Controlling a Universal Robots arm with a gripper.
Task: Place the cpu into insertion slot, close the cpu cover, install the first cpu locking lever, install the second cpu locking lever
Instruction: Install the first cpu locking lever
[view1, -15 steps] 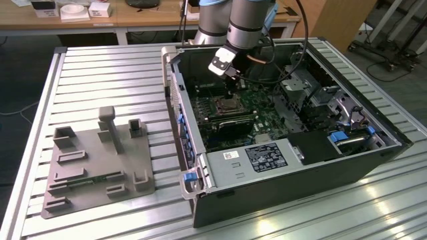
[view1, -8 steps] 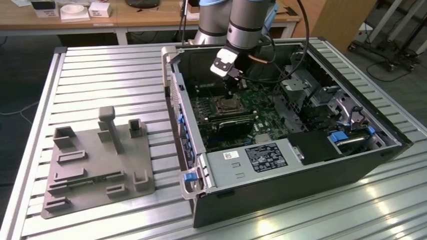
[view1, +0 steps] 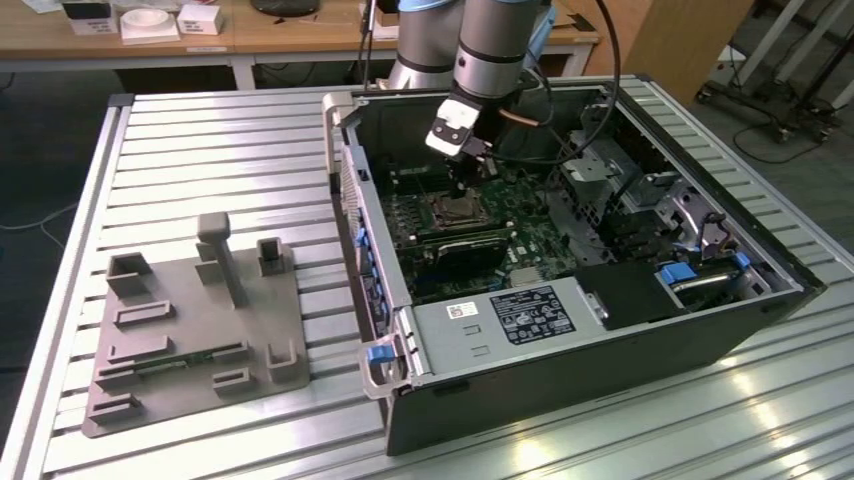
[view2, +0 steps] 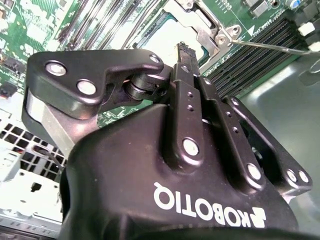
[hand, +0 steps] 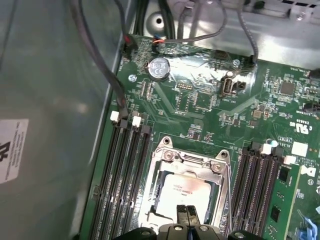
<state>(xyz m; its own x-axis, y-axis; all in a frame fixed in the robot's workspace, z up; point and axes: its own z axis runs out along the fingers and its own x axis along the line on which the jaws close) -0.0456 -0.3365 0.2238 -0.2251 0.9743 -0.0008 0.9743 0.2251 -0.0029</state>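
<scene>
The arm is reaching down into the open computer case (view1: 574, 380), which is lying on its side on the slatted metal surface (view1: 214, 150), and the claw (view1: 465, 178) is hanging just above the insertion slot (view1: 454, 210) in the green motherboard (hand: 200, 100). In the first wrist view the claw's fingertips (hand: 184, 216) are sitting pressed together in a narrow stance, and nothing is showing between them. They are hovering over the near edge of the cpu (hand: 182, 190). The cpu is lying flat inside the slot with its silver-grey top facing up. The cpu cover (hand: 192, 159) is lying down around it, its silvery frame bordering the chip on all sides while the window is leaving the metal top exposed. In the second wrist view a thin wire locking lever (view2: 270, 46) is sticking out sideways from the corner of the cover, running over the neighbouring memory slots (view2: 250, 60). Whether the claw is touching the chip or the cover I cannot tell. Long black memory slots (hand: 125, 185) are flanking the socket on both sides, and a coin cell battery (hand: 159, 68) is sitting further up the board. Well apart from the case, toward the exterior view's left, a grey fixture plate (view1: 187, 340) with upright blocks is resting on the surface.
</scene>
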